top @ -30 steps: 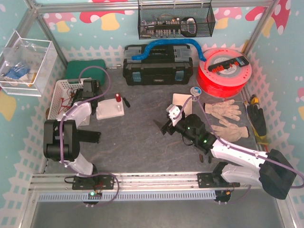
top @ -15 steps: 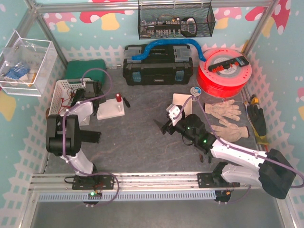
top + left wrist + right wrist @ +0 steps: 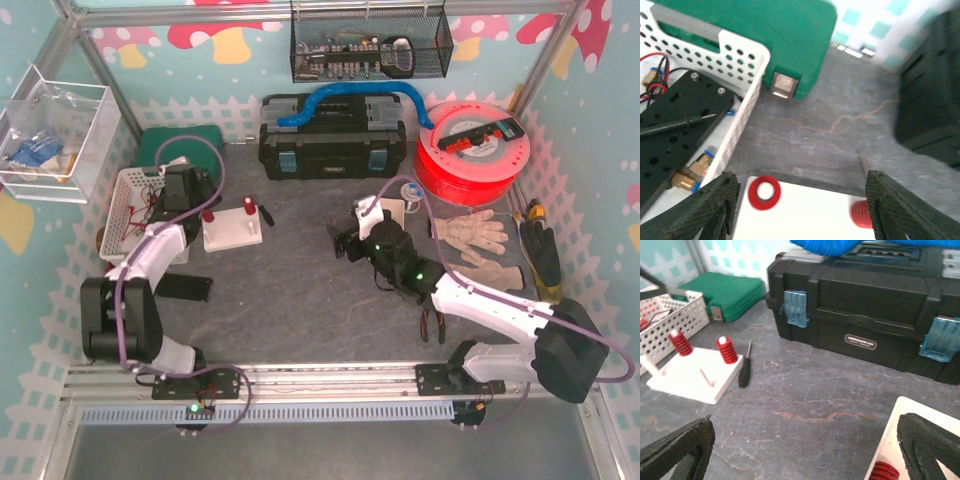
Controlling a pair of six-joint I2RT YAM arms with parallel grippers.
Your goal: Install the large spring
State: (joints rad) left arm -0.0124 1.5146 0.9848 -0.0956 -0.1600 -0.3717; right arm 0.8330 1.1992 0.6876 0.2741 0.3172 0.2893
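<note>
The toolbox (image 3: pixel 332 135) stands at the back, with the white plate (image 3: pixel 235 235) in front of it. The left gripper (image 3: pixel 800 200) hovers over the plate's left end, jaws wide, gripping nothing. The right gripper (image 3: pixel 802 447) gapes empty, well apart. The large spring (image 3: pixel 764 192) stands on its peg (image 3: pixel 674 333) between the left jaws, apparently seated. To finish well, lift straight up with jaws wide, so that neither snags the coil.

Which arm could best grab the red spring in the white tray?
Probably the right: its open pincer hangs by that tray and spring; the left pincer is away over the peg board.
</note>
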